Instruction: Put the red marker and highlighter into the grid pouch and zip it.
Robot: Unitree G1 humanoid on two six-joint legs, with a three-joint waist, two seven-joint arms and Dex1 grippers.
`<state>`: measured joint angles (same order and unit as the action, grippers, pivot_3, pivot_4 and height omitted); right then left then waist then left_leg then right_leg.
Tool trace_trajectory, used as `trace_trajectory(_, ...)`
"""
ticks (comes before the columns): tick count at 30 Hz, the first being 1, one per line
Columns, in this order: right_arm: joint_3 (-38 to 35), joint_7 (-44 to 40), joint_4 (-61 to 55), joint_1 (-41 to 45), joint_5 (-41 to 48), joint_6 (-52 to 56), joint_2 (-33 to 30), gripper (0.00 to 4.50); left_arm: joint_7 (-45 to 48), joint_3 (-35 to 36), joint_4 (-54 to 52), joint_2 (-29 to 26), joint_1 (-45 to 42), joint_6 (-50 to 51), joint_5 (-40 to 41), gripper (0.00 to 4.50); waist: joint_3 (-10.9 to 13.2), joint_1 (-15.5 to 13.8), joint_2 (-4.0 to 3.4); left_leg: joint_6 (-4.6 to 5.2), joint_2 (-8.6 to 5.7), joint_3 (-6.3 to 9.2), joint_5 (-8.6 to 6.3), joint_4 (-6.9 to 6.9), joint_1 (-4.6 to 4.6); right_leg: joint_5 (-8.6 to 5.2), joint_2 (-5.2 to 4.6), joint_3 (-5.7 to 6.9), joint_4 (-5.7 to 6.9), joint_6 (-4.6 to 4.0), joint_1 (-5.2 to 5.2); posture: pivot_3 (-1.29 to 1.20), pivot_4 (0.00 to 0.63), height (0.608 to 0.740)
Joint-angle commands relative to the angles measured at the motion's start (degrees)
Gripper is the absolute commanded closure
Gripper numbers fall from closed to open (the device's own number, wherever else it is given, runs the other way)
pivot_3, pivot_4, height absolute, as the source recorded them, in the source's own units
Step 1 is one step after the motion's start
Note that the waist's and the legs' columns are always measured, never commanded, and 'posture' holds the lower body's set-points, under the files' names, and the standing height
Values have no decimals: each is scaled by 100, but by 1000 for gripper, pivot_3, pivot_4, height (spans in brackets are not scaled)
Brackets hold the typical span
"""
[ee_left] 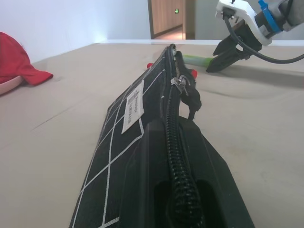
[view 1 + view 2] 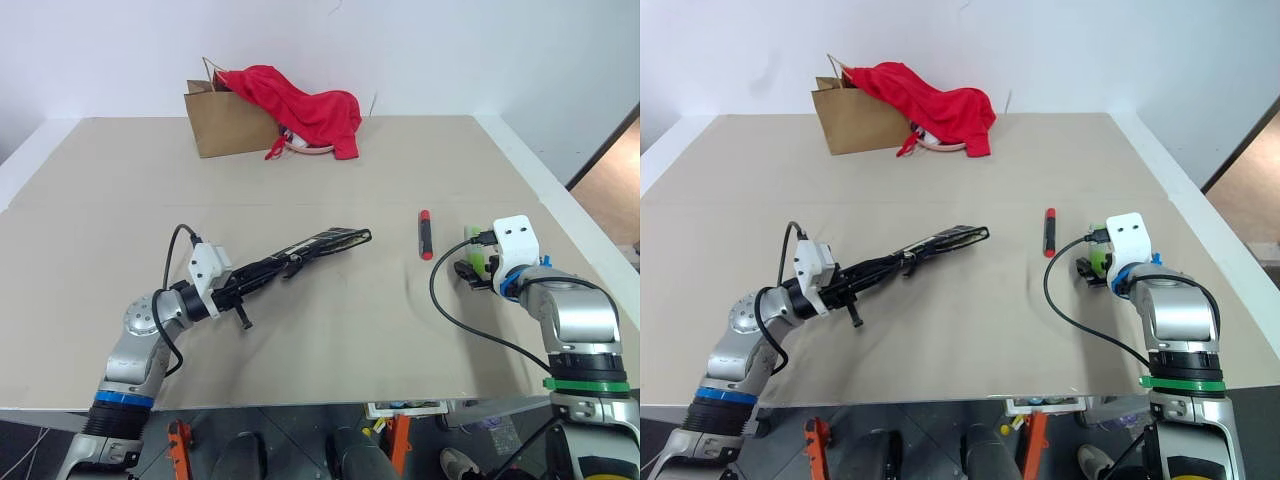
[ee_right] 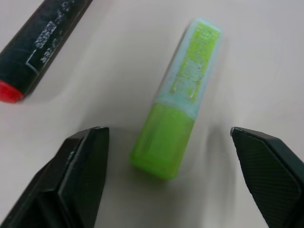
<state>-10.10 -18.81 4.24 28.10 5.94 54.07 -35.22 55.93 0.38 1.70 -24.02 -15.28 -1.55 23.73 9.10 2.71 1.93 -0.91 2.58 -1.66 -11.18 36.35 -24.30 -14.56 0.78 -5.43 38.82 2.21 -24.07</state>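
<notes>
My left gripper (image 2: 250, 280) is shut on the near end of the grid pouch (image 2: 318, 243), a black pouch with white grid lines. It holds the pouch edge-up above the table, and the pouch reaches out to the right. The zipper (image 1: 173, 118) runs along its top edge. The red marker (image 2: 425, 234) lies flat on the table right of the pouch's far end. Beside it lies the lime-green highlighter (image 3: 183, 99). My right gripper (image 3: 167, 132) is open, low over the table, with one finger on each side of the highlighter and not touching it.
At the back of the beige table (image 2: 330, 350) stands a brown paper bag (image 2: 225, 125) with a red cloth (image 2: 305, 105) draped over it. The table's right edge (image 2: 590, 240) runs close to my right arm.
</notes>
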Motion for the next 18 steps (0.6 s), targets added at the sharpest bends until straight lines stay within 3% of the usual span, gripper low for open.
trace_trajectory(1, -261, 15, 179, -14, 76, -150, -42, 1616, 343, 162, -55, -112, 235, -190, 207, 4500, 0, 0, 0, 0, 0, 0, 0, 0, 0, 0, 0, 0, 0, 0, 1, 0, 150, 740)
trace_trajectory(5, -334, -32, 182, -20, 176, -161, -58, 3422, 470, 197, 2, -134, 326, -230, 235, 4500, 0, -7, 0, 0, -1, 1, 0, 0, 0, 0, -2, 1, 0, 0, 1, 0, 150, 740)
trace_trajectory(10, -495, -79, 134, 28, 319, -361, -93, 3433, 526, 249, 96, -114, 326, -126, 343, 4500, 0, -1, -1, 0, 0, 0, 0, 1, 0, 0, 0, 0, 0, 0, 0, 0, 150, 740)
trace_trajectory(14, -543, -130, 60, 338, 269, -1376, -236, 3433, 559, 258, 126, -110, 296, -73, 412, 4500, 4, 6, -7, 1, 1, -3, 0, -1, -1, 0, 0, -2, 0, 0, -4, 0, 150, 740)
trace_trajectory(18, -354, -1189, -527, 471, 540, -2264, -721, 3433, 566, 265, 96, -108, 249, -20, 449, 4500, 7, 4, -14, 1, 1, -10, 0, -1, 0, 1, 1, -10, 0, 2, -6, 0, 150, 740)
